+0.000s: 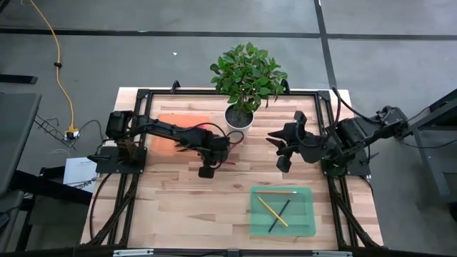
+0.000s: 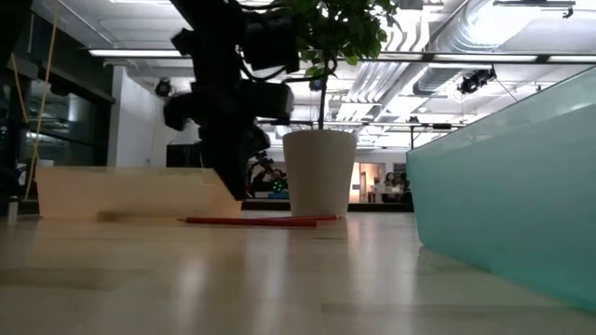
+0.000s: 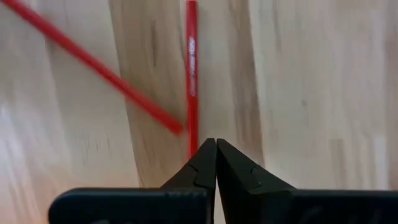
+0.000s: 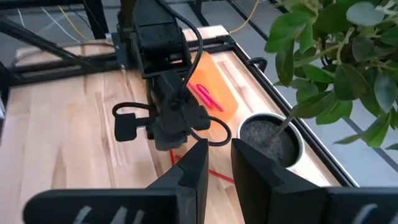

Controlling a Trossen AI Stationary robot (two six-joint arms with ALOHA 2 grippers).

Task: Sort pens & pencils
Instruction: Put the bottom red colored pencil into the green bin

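Left hand (image 3: 216, 146) clenched, empty, hovering over desk (image 1: 186, 207) near plant pot (image 1: 239, 118). Two red pencils (image 3: 191, 74) lie just ahead of fingertips, one running straight away, other crossing diagonally. Right hand (image 4: 217, 152) part-open, empty, farther off.

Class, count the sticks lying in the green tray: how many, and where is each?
3. An orange-tan pencil lies along the green tray's edge nearest the plant; a yellow pencil and a dark stick cross each other in its middle. Nothing covers the tray.
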